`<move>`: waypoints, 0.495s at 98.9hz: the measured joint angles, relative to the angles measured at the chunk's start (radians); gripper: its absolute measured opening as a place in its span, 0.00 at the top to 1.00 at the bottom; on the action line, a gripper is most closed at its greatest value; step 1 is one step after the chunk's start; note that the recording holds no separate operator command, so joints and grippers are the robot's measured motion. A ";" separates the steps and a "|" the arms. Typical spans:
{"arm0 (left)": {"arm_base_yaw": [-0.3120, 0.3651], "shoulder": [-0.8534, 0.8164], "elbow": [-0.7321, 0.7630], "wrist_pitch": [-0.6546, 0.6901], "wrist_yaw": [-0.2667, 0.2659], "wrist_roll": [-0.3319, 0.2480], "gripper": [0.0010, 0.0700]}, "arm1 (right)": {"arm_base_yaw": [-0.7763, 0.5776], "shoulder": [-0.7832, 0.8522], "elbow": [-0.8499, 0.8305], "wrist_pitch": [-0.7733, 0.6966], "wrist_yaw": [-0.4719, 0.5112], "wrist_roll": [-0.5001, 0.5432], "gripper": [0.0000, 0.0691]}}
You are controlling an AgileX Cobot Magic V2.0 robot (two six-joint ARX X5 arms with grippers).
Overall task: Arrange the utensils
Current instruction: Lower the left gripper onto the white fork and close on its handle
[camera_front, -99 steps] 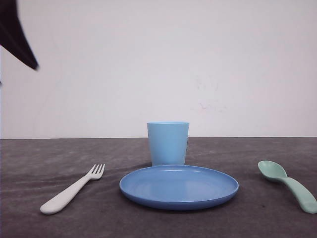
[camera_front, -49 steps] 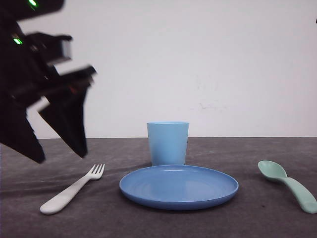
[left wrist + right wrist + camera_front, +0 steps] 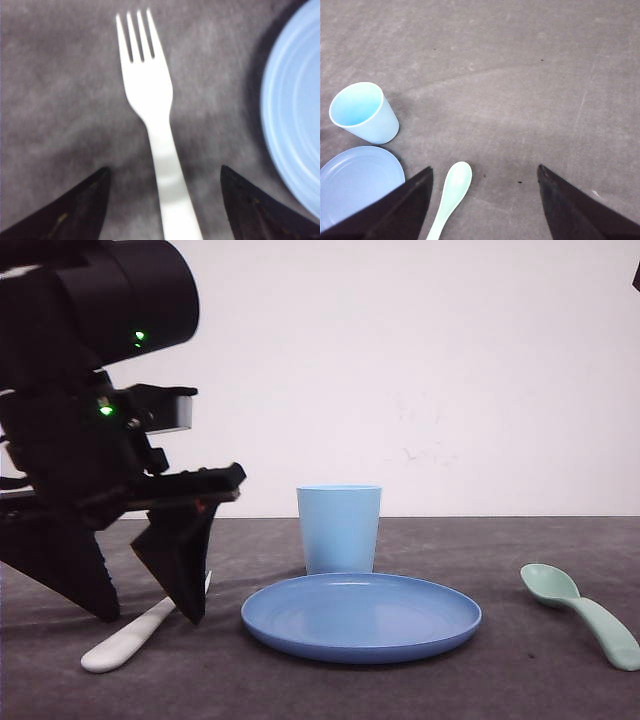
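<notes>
The round blue plastic plate (image 3: 361, 617) and the light blue plastic cup (image 3: 339, 529) just behind it both hold nothing. The left gripper (image 3: 145, 602) straddles the small white plastic fork (image 3: 155, 130) with fingers spread wide (gripping nothing). The right gripper (image 3: 482, 202) hangs open above the mint-green plastic spoon (image 3: 582, 613), right of the plate.

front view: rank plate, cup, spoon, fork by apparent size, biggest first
1. Blue plate, widest by far.
2. Light blue cup, though it stands behind the plate.
3. Mint-green spoon and white fork: not ranked, since the left gripper, open, covers the fork's head.
</notes>
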 joint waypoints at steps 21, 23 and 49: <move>-0.005 0.013 0.009 0.001 -0.010 -0.007 0.64 | 0.000 0.001 0.000 0.000 0.000 0.000 0.40; -0.006 0.013 0.009 0.001 -0.010 -0.009 0.66 | 0.000 0.001 0.000 0.000 0.000 0.000 0.40; -0.014 0.014 0.009 0.001 -0.008 -0.033 0.86 | 0.000 0.001 0.000 0.000 0.000 0.000 0.40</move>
